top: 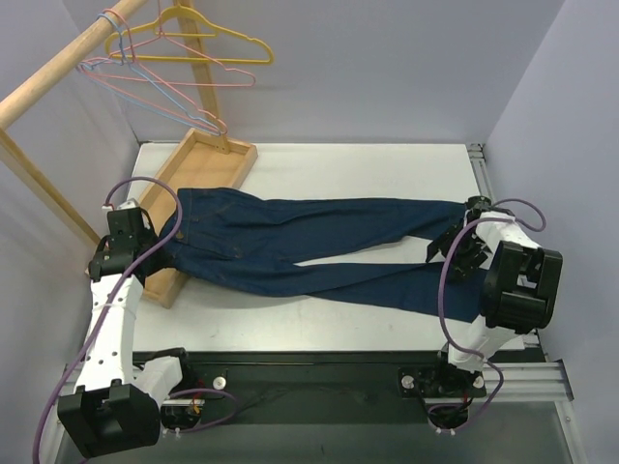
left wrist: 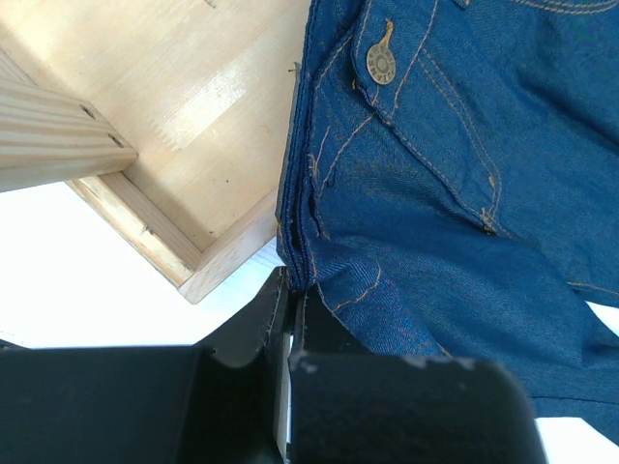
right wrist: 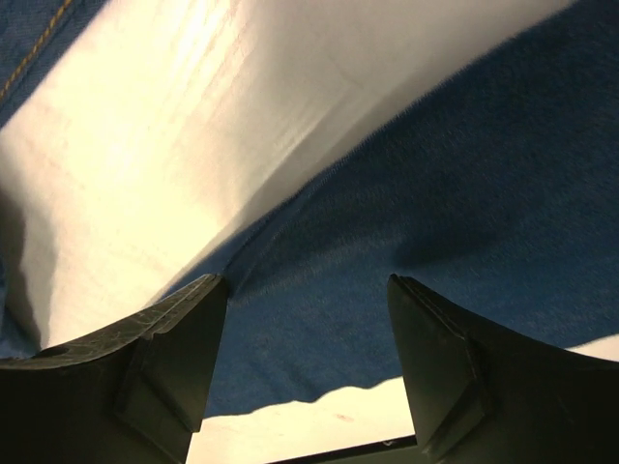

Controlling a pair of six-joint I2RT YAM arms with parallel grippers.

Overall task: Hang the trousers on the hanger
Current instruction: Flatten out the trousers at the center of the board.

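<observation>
The trousers (top: 290, 242) lie flat across the table, waist at the left over a wooden tray, legs running right. My left gripper (top: 160, 242) is shut on the waistband edge; in the left wrist view the fingers (left wrist: 290, 280) pinch the folded denim (left wrist: 435, 193) just below the brass button. My right gripper (top: 455, 253) hangs over the leg ends, and in the right wrist view it (right wrist: 308, 285) stands open with the nearer leg's fabric (right wrist: 435, 193) between its fingers, not pinched. The light-blue hanger (top: 93, 65) hangs on the rail at the top left.
A wooden rail (top: 58, 72) crosses the top left corner and carries a yellow hanger (top: 222, 53) and pink hangers (top: 193, 82). Its wooden tray base (top: 218, 155) reaches under the waist, with a post (left wrist: 48, 135) beside my left gripper. The table's right edge is near the right arm.
</observation>
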